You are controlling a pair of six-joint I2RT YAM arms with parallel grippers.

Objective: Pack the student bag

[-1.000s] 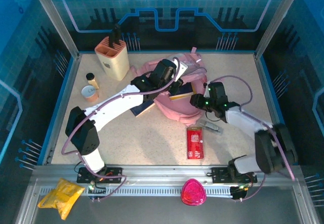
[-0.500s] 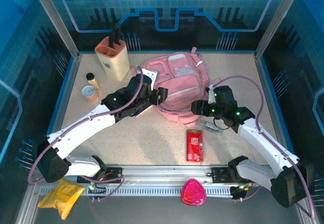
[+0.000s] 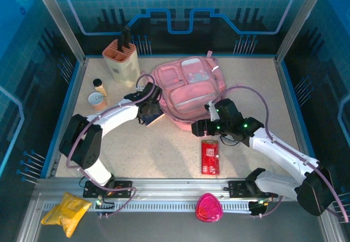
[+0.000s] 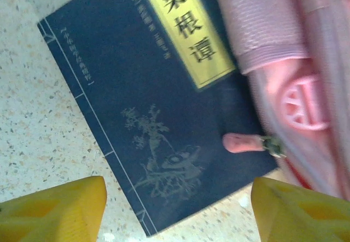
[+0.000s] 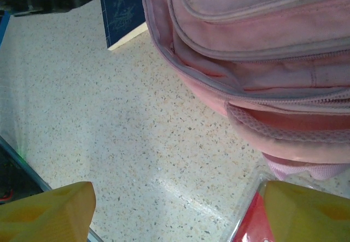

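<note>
The student bag (image 3: 188, 92) is seen lying flat on the table (image 3: 164, 149), a little above the middle of the top view. Its zipped pockets are turned up. Its long side is set from the lower middle of the frame up toward the upper right, tilted a bit. A small pink loop (image 3: 209, 54) sticks out at the upper end. Which end is the top cannot be told for sure.

The left gripper (image 3: 147, 110) is held at the bag's left edge, over a dark blue book (image 3: 155, 119). In the left wrist view its yellow fingers (image 4: 54, 209) are spread wide in the bottom corners, and nothing is held between them. The bag's pink edge is laid over the book's right side, and a pink zip pull (image 4: 240, 142) rests on the cover.

The right gripper (image 3: 198, 127) is held at the bag's lower edge, just above a red packet (image 3: 210, 155). In the right wrist view its fingers are also spread wide with nothing held. Bare table is seen between them, and the bag fills the upper right.
</note>
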